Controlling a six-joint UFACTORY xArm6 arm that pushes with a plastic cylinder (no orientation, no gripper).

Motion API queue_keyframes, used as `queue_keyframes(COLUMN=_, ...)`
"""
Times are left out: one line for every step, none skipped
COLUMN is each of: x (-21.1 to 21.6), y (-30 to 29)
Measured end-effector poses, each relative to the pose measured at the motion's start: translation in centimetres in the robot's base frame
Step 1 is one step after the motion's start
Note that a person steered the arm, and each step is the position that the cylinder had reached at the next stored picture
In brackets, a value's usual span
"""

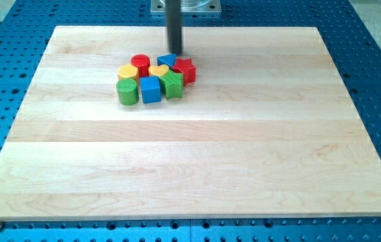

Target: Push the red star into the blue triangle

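Note:
The red star (185,70) sits at the right end of a tight cluster of blocks in the upper middle of the wooden board. The blue triangle (166,60) lies just to its upper left, touching it and just in front of the rod. My tip (176,53) is moving fast at the top of the cluster, right behind the blue triangle and just above the red star.
The cluster also holds a red cylinder (140,64), a yellow heart (157,70), a yellow block (128,71), a green cylinder (128,91), a blue cube (150,89) and a green star (172,85). The wooden board (190,161) lies on a blue perforated table (378,60).

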State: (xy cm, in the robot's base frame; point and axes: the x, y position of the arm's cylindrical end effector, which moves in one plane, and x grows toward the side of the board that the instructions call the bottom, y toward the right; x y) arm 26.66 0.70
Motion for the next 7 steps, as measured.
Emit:
queue_keyframes(x=5.5, y=4.2)
queue_keyframes(x=10.3, y=5.9)
queue_keyframes(x=12.3, y=3.3)
queue_keyframes(x=11.2, y=-0.1)
queue_keyframes(x=7.7, y=-0.1)
queue_keyframes(x=3.2, y=-0.1)
queue_keyframes(x=1.5, y=-2.7)
